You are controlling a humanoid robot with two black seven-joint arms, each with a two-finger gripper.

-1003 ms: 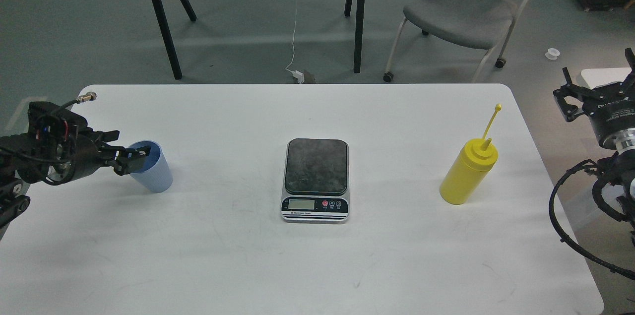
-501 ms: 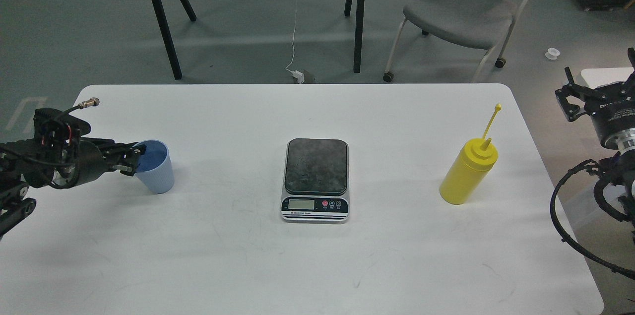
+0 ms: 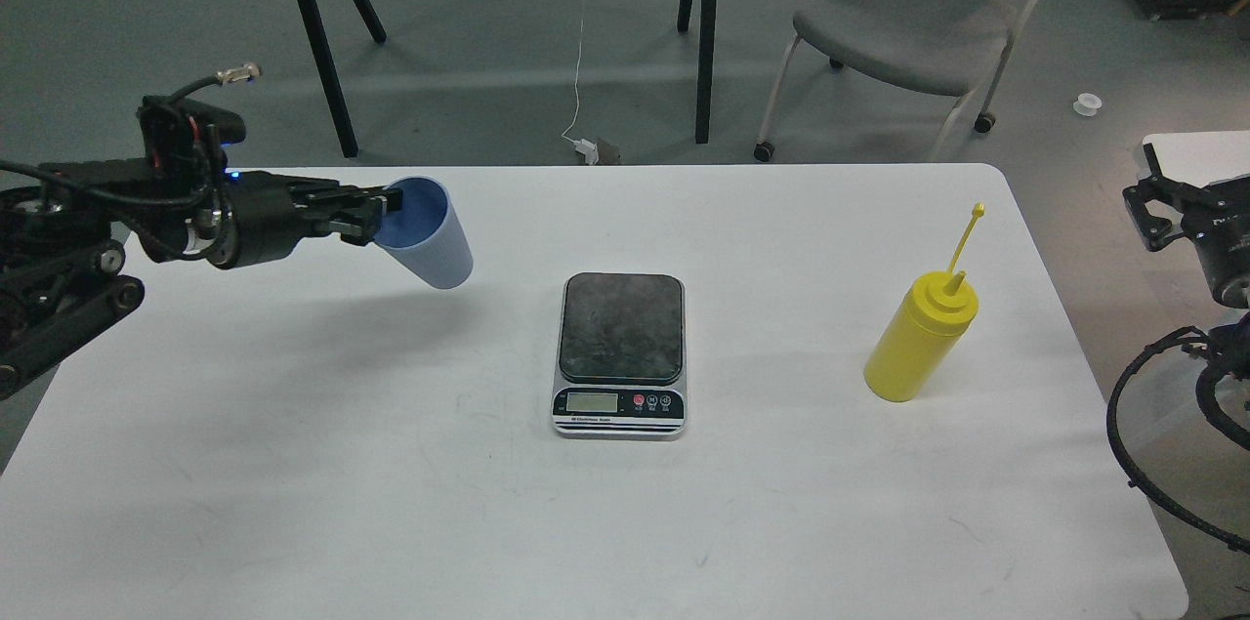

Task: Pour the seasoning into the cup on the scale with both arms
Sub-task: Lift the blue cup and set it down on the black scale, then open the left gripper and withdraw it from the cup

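Note:
My left gripper (image 3: 383, 214) is shut on the near rim of the light-blue ribbed cup (image 3: 435, 244) and holds it lifted above the table, tilted, to the left of the scale. The scale (image 3: 621, 351) lies flat at the table's middle with its dark platform bare. The yellow seasoning bottle (image 3: 918, 337) stands upright on the right side of the table, its cap strap sticking up. My right gripper (image 3: 1167, 200) is off the table's right edge, well apart from the bottle; its fingers look spread open and empty.
The white table (image 3: 391, 503) carries only these things. Behind it stand black table legs (image 3: 322, 44) and a grey chair (image 3: 908, 24) on the floor. A black cable loop (image 3: 1133, 444) hangs by my right arm at the table's right edge.
My left gripper has lifted the cup off the table and carried it up and to the right, toward the scale. My right arm has drifted slightly right.

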